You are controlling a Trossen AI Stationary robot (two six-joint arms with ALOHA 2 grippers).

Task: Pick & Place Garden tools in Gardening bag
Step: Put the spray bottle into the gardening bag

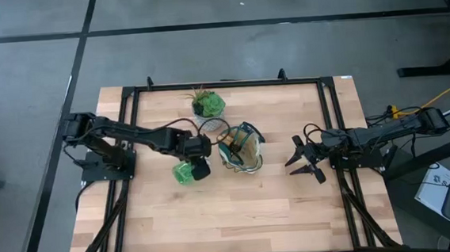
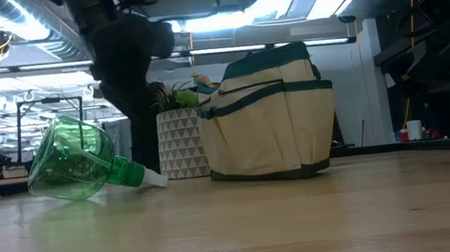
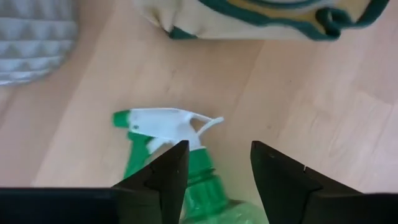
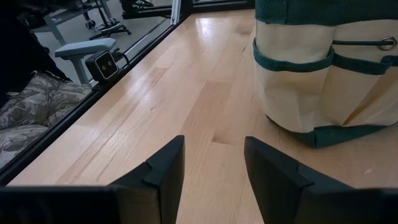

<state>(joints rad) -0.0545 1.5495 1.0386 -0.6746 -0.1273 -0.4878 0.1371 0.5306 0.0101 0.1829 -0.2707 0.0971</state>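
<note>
L gripper (image 1: 199, 169) hangs over the spray bottle (image 1: 184, 173) near table centre, fingers (image 3: 163, 177) spread w/ a clear gap, straddling the bottle's green neck but not closed on it; nothing gripped. Bottle (image 2: 73, 160) lies on its side on the table (image 1: 216, 222), its round green body toward the L arm's base and tipped up, white trigger head (image 3: 166, 122) and nozzle pointing toward the bag (image 1: 241, 149). Bag (image 2: 269, 113) stands upright just beside the bottle on the R-arm side, not touching it; tan w/ dark green trim, pockets on the outside, and something yellowish sits in its open top, can't tell what. Plant (image 1: 208, 105) in its patterned white pot (image 2: 180, 145) stands behind the bag and bottle, near both. R gripper (image 1: 305, 162) waits at the table's R edge, well apart from the bag, fingers (image 4: 160, 168) spread and holding nothing, pointed toward the bag (image 4: 329, 68).
</note>
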